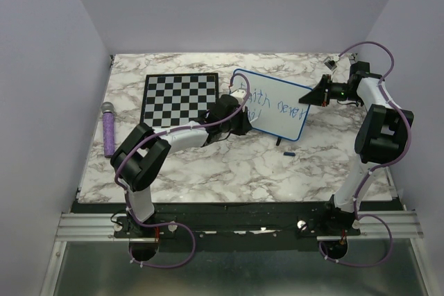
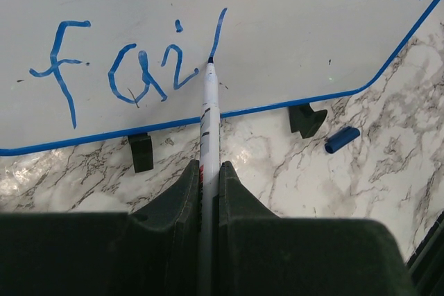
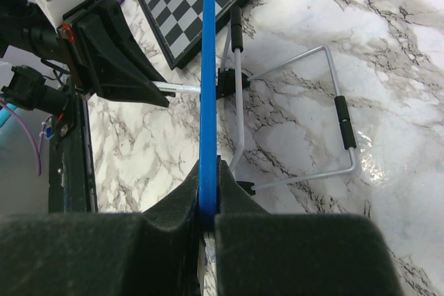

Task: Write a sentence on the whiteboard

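Note:
The whiteboard [image 1: 277,105] with its blue frame stands tilted on the marble table, to the right of the chessboard. My right gripper [image 3: 208,161] is shut on the board's blue edge [image 3: 207,67] at its right end [image 1: 319,93]. My left gripper [image 2: 209,164] is shut on a white marker [image 2: 208,119], whose tip touches the whiteboard [image 2: 291,39] at the foot of a long stroke. The sentence [image 2: 132,67] shows there in blue as "Fail" on the lower line, and the upper line [image 1: 284,104] reads "Faith never".
A black-and-white chessboard [image 1: 180,98] lies left of the board. A purple cylinder [image 1: 109,128] rests near the table's left edge. The blue marker cap [image 2: 342,139] lies on the marble below the board's lower right corner. A wire stand [image 3: 298,123] props the board from behind.

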